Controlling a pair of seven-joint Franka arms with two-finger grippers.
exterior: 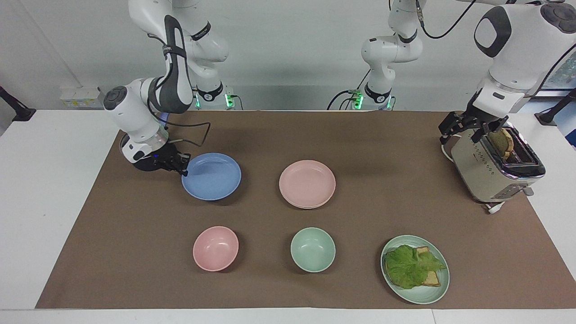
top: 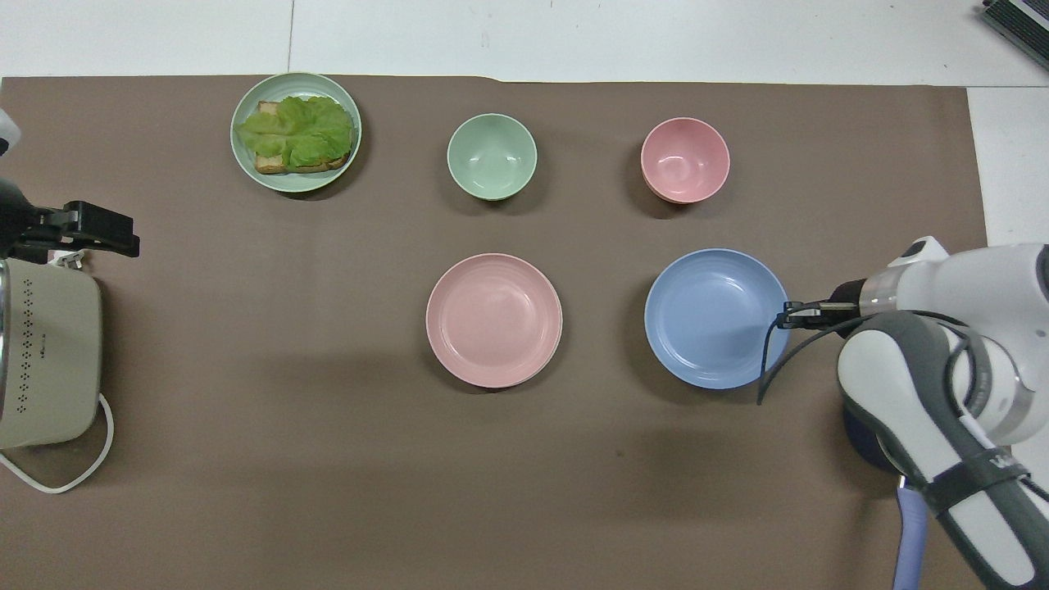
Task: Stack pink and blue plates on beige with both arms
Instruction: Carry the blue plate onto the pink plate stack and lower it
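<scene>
My right gripper (exterior: 183,167) is shut on the rim of the blue plate (exterior: 211,176) at the edge toward the right arm's end. The plate (top: 715,318) hangs level, slightly off the brown cloth, beside the pink plate (exterior: 307,182). The pink plate (top: 494,318) rests mid-table on the beige plate (exterior: 300,206), of which only a thin pale rim shows underneath. My left gripper (exterior: 468,128) hovers open and empty at the toaster's edge, at the left arm's end; its fingers (top: 106,233) show in the overhead view.
A cream toaster (exterior: 490,175) holds a slice of toast. Farther from the robots stand a pink bowl (exterior: 215,248), a green bowl (exterior: 312,249) and a green plate (exterior: 420,294) with a lettuce sandwich. A lavender handle (top: 910,533) lies under the right arm.
</scene>
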